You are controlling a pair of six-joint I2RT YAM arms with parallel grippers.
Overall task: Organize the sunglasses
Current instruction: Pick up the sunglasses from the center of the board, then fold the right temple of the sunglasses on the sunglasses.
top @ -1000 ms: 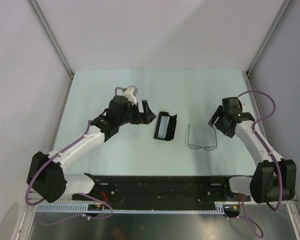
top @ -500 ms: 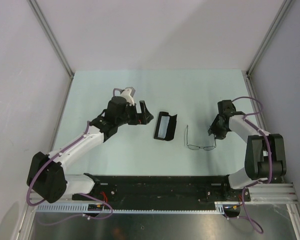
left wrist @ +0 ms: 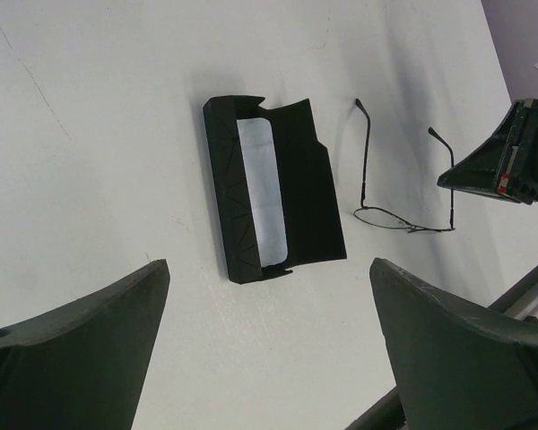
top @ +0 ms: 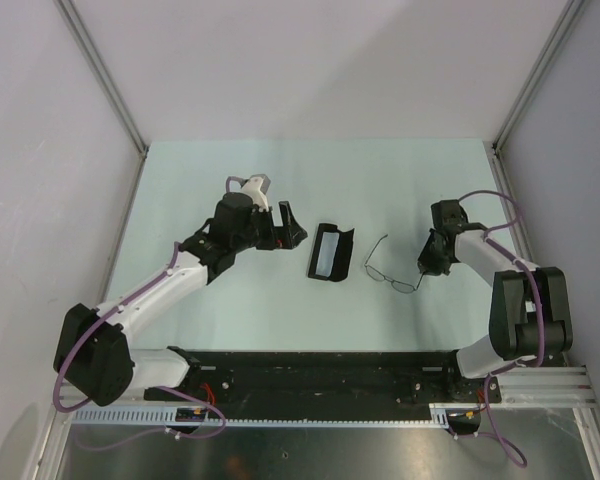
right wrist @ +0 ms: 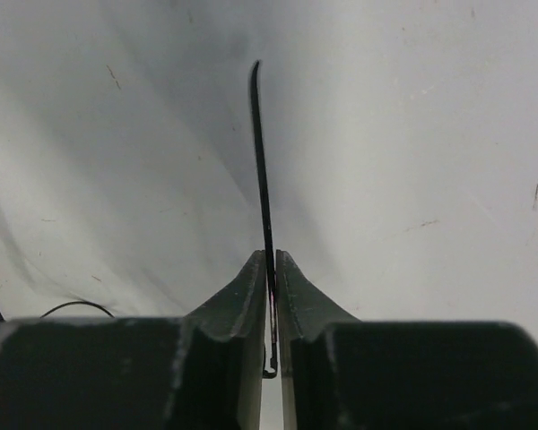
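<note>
The sunglasses (top: 389, 276) are thin dark wire-frame glasses, right of the case and tilted. My right gripper (top: 424, 267) is shut on one slim temple arm (right wrist: 262, 161), which runs straight out from between its fingertips (right wrist: 272, 262). In the left wrist view the sunglasses (left wrist: 402, 219) show with the right gripper (left wrist: 507, 166) at their far temple. The black oblong case (top: 330, 252) lies open with a light blue cloth (left wrist: 264, 193) inside. My left gripper (top: 291, 226) hovers left of the case (left wrist: 314, 197), wide open (left wrist: 270, 269) and holding nothing.
A black rail (top: 310, 372) runs along the near table edge between the arm bases. Grey walls with metal posts (top: 105, 80) close in the left and right sides. The pale table (top: 310, 180) stretches behind the case.
The right gripper has closed on the sunglasses' temple arm. The glasses have swung and tilted, the free temple now pointing up and right. The left arm has stayed still.
</note>
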